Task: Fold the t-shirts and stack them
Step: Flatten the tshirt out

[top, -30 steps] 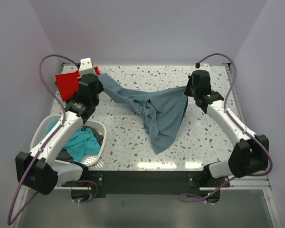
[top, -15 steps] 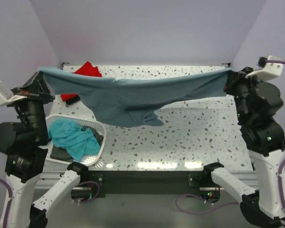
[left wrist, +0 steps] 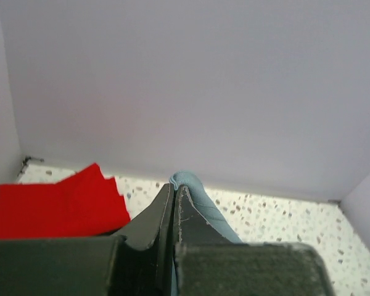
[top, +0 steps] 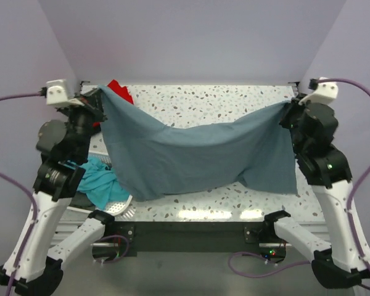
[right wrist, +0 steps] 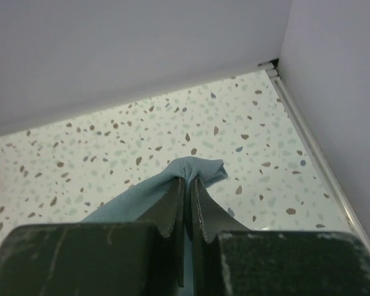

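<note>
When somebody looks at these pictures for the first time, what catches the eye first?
The large grey-blue t-shirt stands out first: it hangs spread like a curtain above the table, pinched at its upper corners by the left gripper and the right gripper. Next come the red t-shirt at the far left and the teal t-shirt in the white basket, near left.

The top external camera sits high above the table's [top: 197, 98] near edge, behind the arm bases. It looks down and toward the table's far wall, from far enough to take in the whole table. Each wrist camera rides close behind its own fingers. The one on the left gripper [left wrist: 174, 188] faces the table's far wall. The one on the right gripper [right wrist: 188, 182] tilts down at the far right corner. All three views share the grey-blue t-shirt [top: 197, 154], and the left wrist and top views share the red t-shirt [left wrist: 55, 200].
</note>
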Available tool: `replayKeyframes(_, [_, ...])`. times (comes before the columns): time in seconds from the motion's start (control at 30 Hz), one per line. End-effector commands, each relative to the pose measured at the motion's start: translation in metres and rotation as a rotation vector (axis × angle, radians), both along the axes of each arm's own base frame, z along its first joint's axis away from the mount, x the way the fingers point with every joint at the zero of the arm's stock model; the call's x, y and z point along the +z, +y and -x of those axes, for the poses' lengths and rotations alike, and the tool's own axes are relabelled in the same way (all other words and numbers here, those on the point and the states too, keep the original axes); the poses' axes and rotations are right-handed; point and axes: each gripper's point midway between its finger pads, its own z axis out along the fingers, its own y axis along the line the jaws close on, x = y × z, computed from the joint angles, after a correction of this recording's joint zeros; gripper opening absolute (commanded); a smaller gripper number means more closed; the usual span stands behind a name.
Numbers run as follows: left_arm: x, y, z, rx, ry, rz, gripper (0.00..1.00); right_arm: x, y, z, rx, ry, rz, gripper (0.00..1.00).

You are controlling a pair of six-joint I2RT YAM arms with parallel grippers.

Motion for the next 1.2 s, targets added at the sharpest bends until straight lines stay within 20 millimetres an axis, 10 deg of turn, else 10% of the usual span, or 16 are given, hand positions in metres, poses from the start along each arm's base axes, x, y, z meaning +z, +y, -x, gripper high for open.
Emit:
replayKeyframes(0.0, [-0.042,-0.010,-0.023,-0.009,0.087,0.033,0.00,-0.022,-0.002,-0.021,-0.041,0.020,0.015,0.00])
replayKeyframes(0.2, [-0.102,0.011,-0.008,0.086,0.144,0.133,0.00,-0.080,0.021,0.003,0.073,0.050,-0.132,0.00])
replayKeyframes(0.4, [-0.151,0.028,0.021,0.139,0.214,0.191,0.00,-0.216,0.036,0.032,0.114,0.320,-0.215,0.00])
replayKeyframes(0.5, [-0.157,0.023,0.025,0.108,0.227,0.193,0.00,-0.244,0.036,0.040,0.112,0.381,-0.224,0.05])
replayKeyframes(0.53, [-0.159,0.021,0.024,0.098,0.236,0.189,0.00,-0.251,0.038,0.040,0.113,0.404,-0.223,0.29])
replayKeyframes(0.67, [-0.168,0.009,0.014,0.060,0.298,0.151,0.00,-0.253,0.041,0.037,0.131,0.415,-0.223,0.67])
replayKeyframes(1.17, [-0.163,0.004,0.016,0.021,0.277,0.147,0.00,-0.307,0.036,0.006,0.053,0.555,-0.140,0.63])
